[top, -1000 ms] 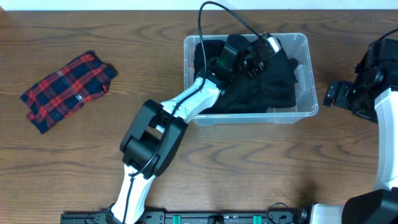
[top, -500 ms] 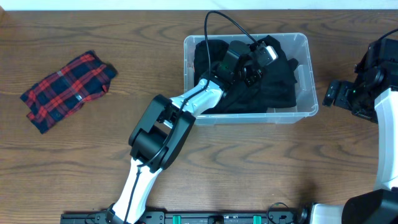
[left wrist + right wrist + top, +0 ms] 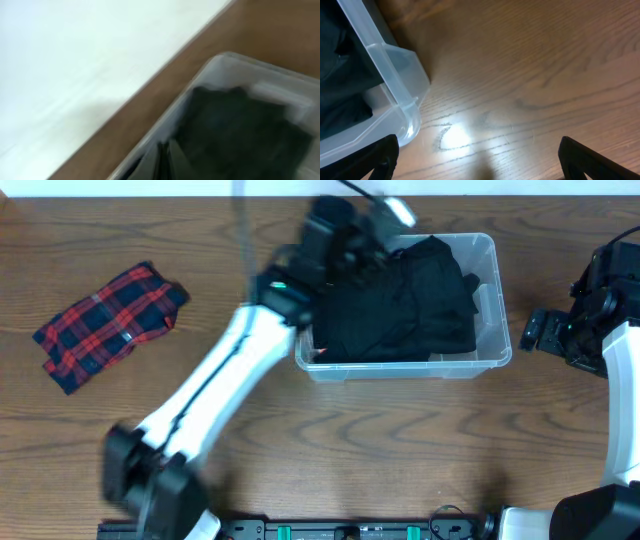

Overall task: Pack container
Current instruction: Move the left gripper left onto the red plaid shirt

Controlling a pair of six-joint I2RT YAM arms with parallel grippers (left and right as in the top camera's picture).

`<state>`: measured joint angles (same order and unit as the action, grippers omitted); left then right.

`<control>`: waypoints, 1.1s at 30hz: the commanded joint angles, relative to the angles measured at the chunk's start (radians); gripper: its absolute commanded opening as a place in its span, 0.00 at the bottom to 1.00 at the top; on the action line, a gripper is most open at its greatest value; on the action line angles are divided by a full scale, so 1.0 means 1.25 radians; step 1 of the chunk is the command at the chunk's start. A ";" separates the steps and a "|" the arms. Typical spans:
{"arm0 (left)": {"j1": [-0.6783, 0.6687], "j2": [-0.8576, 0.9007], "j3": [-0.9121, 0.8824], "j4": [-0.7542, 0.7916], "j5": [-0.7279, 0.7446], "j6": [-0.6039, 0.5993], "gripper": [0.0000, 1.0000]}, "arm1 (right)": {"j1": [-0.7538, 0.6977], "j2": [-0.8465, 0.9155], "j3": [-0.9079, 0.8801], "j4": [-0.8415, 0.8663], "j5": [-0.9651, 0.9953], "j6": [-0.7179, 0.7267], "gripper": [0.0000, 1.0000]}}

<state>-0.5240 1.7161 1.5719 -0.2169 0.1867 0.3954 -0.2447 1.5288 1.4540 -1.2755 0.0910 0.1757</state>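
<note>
The clear plastic container [image 3: 497,290] stands at the table's middle right, with black clothing [image 3: 400,305] heaped inside it. My left gripper [image 3: 345,242] is blurred by motion above the container's far left corner. In the left wrist view its fingers [image 3: 164,152] are pressed together with nothing between them, over the container's rim [image 3: 220,57] and the black clothing [image 3: 235,130]. My right gripper [image 3: 532,330] hovers just right of the container. It is open and empty [image 3: 480,162], with the container's corner [image 3: 400,85] to its left.
A red and blue plaid cloth [image 3: 108,323] lies folded on the wooden table [image 3: 400,450] at the far left. The table's far edge [image 3: 150,80] runs close behind the container. The left arm [image 3: 210,390] stretches diagonally from the front left.
My left arm has pulled up out of the container and swung towards its far left corner, fast enough to blur. The black clothing stays in the container. The right arm has not moved.
</note>
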 commanded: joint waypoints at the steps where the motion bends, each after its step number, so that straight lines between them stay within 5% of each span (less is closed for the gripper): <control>1: 0.073 -0.050 0.001 -0.102 -0.232 0.002 0.06 | 0.002 -0.008 0.007 0.000 0.011 0.008 0.99; 7: 0.251 -0.092 0.001 -0.284 -0.435 -0.085 0.07 | 0.002 -0.008 0.007 0.000 0.011 0.008 0.99; 12: 0.439 -0.081 0.000 -0.360 -0.447 -0.266 0.08 | 0.002 -0.008 0.007 0.000 0.011 0.008 0.99; 15: 0.550 -0.067 -0.009 -0.368 -0.446 -0.335 0.17 | 0.002 -0.008 0.007 0.000 0.011 0.009 0.99; 19: 0.674 -0.031 -0.014 -0.369 -0.436 -0.357 0.17 | 0.002 -0.008 0.007 0.000 0.011 0.008 0.99; 21: 0.719 -0.007 -0.014 -0.371 -0.418 -0.356 0.06 | 0.002 -0.008 0.007 0.000 0.011 0.008 0.99; 33: 0.885 0.185 -0.014 -0.345 -0.347 -0.356 0.06 | 0.002 -0.008 0.007 0.000 0.011 0.008 0.99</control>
<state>0.5549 1.9133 1.5608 -0.6525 -0.2649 -0.0311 -0.2447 1.5288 1.4540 -1.2747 0.0910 0.1757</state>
